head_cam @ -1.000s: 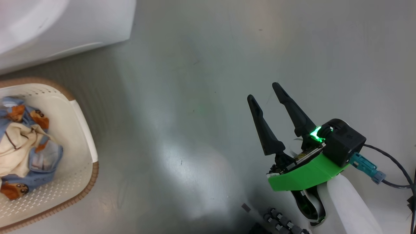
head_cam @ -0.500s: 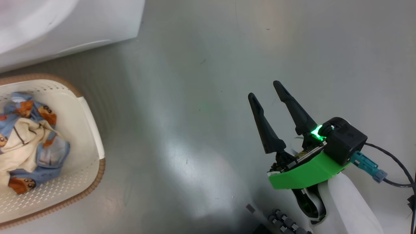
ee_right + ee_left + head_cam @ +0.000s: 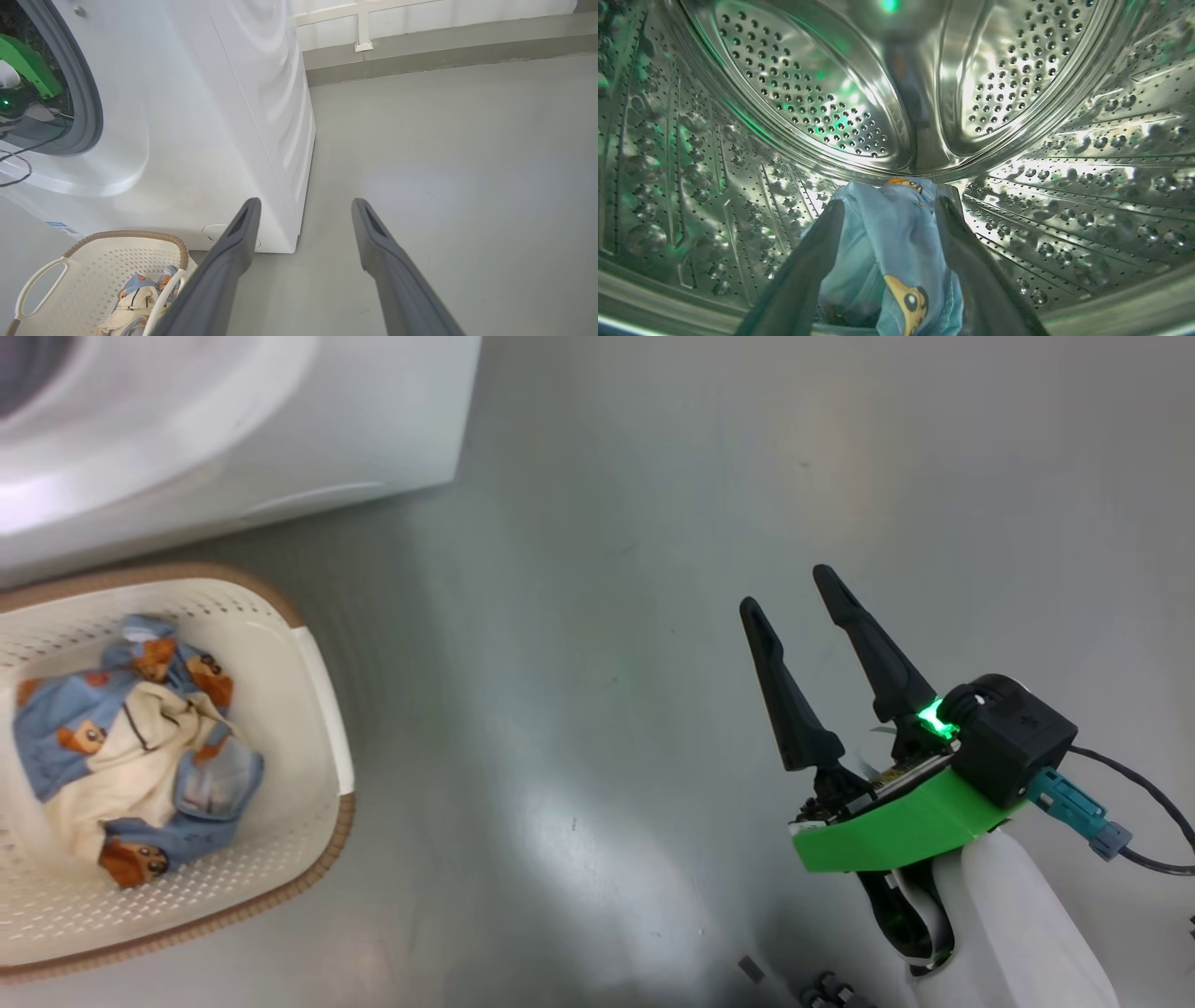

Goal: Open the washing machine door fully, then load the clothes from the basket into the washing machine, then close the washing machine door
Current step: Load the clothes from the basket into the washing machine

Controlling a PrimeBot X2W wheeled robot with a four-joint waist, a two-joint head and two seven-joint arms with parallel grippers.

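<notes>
Loading stage, partway. Left gripper (image 3: 891, 204) is reaching deep into the washing machine (image 3: 280, 448), fingers spread apart inside the steel drum (image 3: 808, 107). A light-blue bear-print piece (image 3: 887, 252) lies bunched between them, low in the drum. Looks let go, though I cannot tell whether the cloth touches the fingers. Seen from the right wrist, that arm passes through the grey gasket (image 3: 91, 116), so the door must be open. A bundle of clothes (image 3: 131, 756) sits in the basket (image 3: 280, 821), just beside the machine front. Right gripper (image 3: 789, 590) hovers over bare floor (image 3: 607, 663), jaws apart, empty. Left to do, as I judge it: fetch the basket bundle, then close the door.
</notes>
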